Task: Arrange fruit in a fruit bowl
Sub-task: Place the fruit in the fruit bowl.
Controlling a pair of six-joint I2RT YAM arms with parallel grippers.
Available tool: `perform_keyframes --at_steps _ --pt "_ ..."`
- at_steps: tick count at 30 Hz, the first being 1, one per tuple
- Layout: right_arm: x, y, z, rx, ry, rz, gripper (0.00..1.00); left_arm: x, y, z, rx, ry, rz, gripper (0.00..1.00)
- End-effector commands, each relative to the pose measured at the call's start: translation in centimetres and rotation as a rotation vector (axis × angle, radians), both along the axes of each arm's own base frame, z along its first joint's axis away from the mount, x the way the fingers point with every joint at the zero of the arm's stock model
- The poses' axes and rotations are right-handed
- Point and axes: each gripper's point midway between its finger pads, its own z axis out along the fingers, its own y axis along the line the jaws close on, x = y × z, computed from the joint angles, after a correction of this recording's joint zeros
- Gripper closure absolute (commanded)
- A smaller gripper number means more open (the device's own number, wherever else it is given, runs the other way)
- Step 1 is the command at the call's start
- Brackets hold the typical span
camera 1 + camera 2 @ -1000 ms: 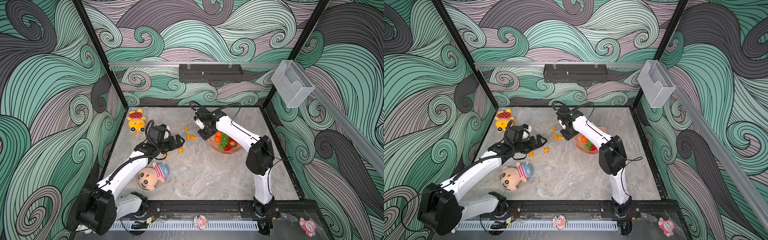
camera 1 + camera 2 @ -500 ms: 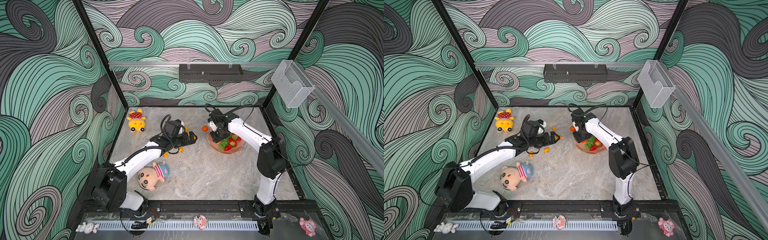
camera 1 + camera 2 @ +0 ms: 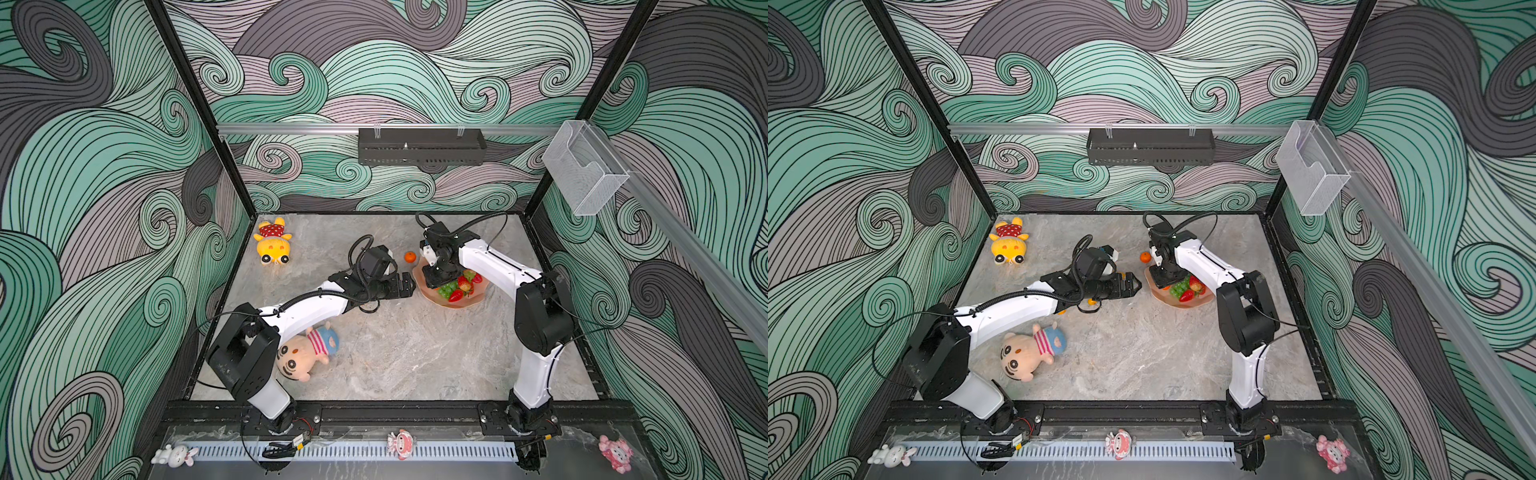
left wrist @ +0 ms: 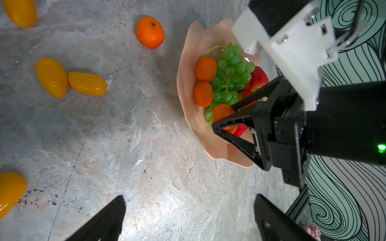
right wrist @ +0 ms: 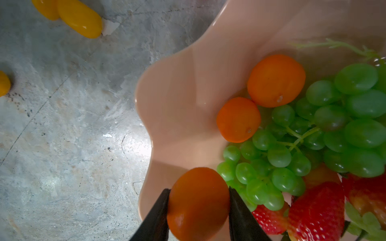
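Right tool (image 5: pixel 198 189) clamped on a tangerine (image 5: pixel 198 206) over the fruit bowl (image 5: pixel 177 104) should lower beside the grape bunch (image 5: pixel 282 156) before letting go.

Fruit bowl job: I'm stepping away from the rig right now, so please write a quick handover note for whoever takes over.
Right tool: shut on a tangerine, over the fruit bowl.
Left tool: open and empty, above the table beside the bowl.
Done: two tangerines, the grape bunch and strawberries lie in the bowl.
Left: release the gripped tangerine; then bowl the loose tangerine and four kumquats on the table.
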Motion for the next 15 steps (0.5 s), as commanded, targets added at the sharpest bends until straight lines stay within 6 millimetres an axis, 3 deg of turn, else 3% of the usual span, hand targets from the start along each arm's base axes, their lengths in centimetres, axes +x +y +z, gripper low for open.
perform_keyframes --at_steps 1,15 --pt "0.0 -0.4 -1.1 -0.006 0.024 -0.017 0.57 0.7 -0.6 0.8 0.002 -0.039 0.005 0.01" --pt "-0.1 -0.7 -2.2 -0.019 0.047 -0.029 0.49 -0.2 0.5 -0.3 0.023 -0.021 0.026 0.01"
